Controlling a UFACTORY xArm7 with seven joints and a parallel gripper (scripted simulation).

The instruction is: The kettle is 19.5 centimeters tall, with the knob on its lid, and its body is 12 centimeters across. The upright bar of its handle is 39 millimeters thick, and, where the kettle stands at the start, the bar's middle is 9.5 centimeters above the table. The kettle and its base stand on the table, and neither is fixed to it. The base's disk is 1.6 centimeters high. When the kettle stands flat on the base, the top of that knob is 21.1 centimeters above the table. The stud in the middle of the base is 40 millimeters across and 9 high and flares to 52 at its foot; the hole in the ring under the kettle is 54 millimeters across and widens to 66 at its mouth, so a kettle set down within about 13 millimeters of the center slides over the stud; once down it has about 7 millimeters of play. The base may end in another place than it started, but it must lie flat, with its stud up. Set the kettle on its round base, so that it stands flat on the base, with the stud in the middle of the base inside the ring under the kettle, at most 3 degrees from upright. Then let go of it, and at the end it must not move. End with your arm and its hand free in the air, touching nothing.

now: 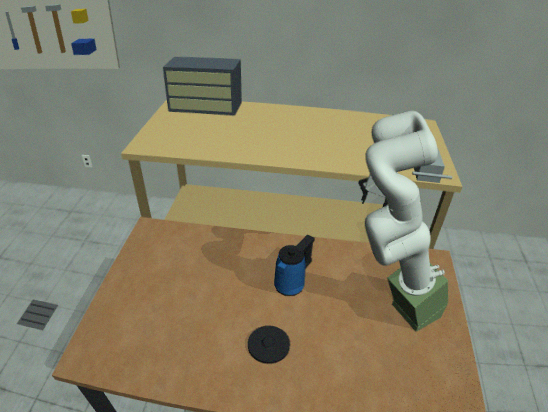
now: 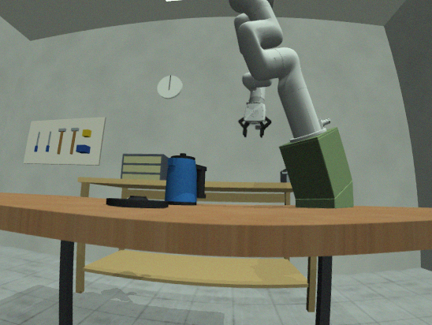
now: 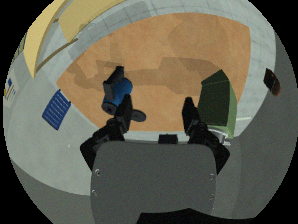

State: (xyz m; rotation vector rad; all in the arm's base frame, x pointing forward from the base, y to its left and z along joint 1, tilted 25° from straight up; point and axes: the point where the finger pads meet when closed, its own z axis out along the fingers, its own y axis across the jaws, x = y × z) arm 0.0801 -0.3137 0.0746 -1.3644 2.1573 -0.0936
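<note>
The blue kettle (image 1: 289,272) (image 2: 180,181) (image 3: 119,90) stands upright on the brown table (image 1: 150,300) (image 2: 236,229) (image 3: 200,50), its black handle (image 1: 306,248) (image 2: 201,181) pointing toward the back right. The black round base (image 1: 268,343) (image 2: 135,203) lies flat with its stud up, apart from the kettle and nearer the table's front. My gripper (image 2: 254,134) (image 3: 158,103) is open and empty. It hangs high above the table, to the right of the kettle and well above its lid. In the top view it is mostly hidden behind the arm.
The arm stands on a green pedestal (image 1: 420,300) (image 2: 319,173) (image 3: 216,103) at the table's right side. Behind the table is a yellow workbench (image 1: 280,135) with a drawer cabinet (image 1: 202,85) (image 2: 143,166) and a lower shelf.
</note>
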